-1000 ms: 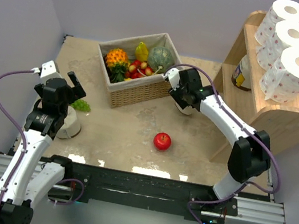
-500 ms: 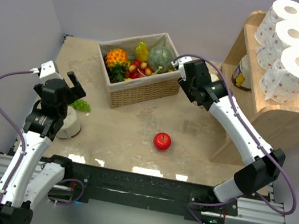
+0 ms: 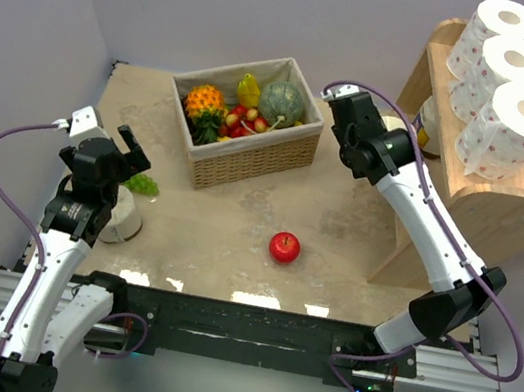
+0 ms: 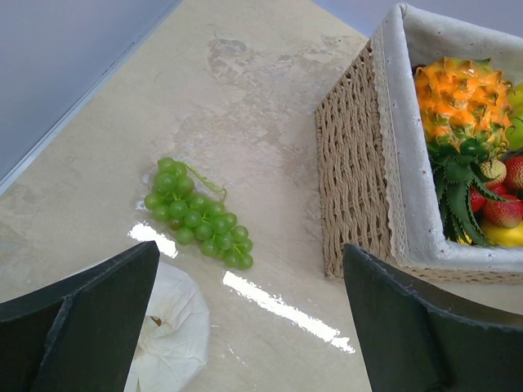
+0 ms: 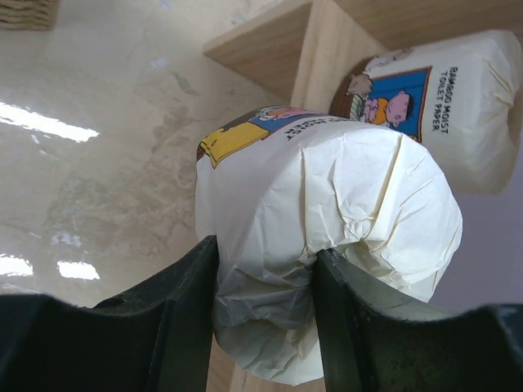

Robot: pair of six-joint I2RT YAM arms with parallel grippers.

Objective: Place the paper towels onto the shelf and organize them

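Observation:
Three pink-dotted paper towels [image 3: 507, 72] stand in a row on the top tier of the light-wood shelf [image 3: 517, 190]. My right gripper [image 5: 265, 249] is shut on a cream wrapped roll [image 5: 327, 204] with a printed label, held in the air beside the shelf's lower tier [image 5: 270, 37]; it also shows in the top view [image 3: 394, 128]. A second cream wrapped roll with a printed label [image 5: 445, 106] sits on that lower tier. My left gripper [image 4: 249, 249] is open and empty, above a cream roll [image 4: 172, 327] standing on the table [image 3: 123, 219].
A white-lined wicker basket [image 3: 248, 158] of fruit stands at the back middle; its wall shows in the left wrist view [image 4: 355, 163]. Green grapes [image 4: 200, 216] lie beside the left roll. A red apple [image 3: 284, 247] lies on the table's middle.
My right arm has risen from the table beside the basket and swung right toward the shelf's lower tier, carrying the cream roll. The left arm has not moved.

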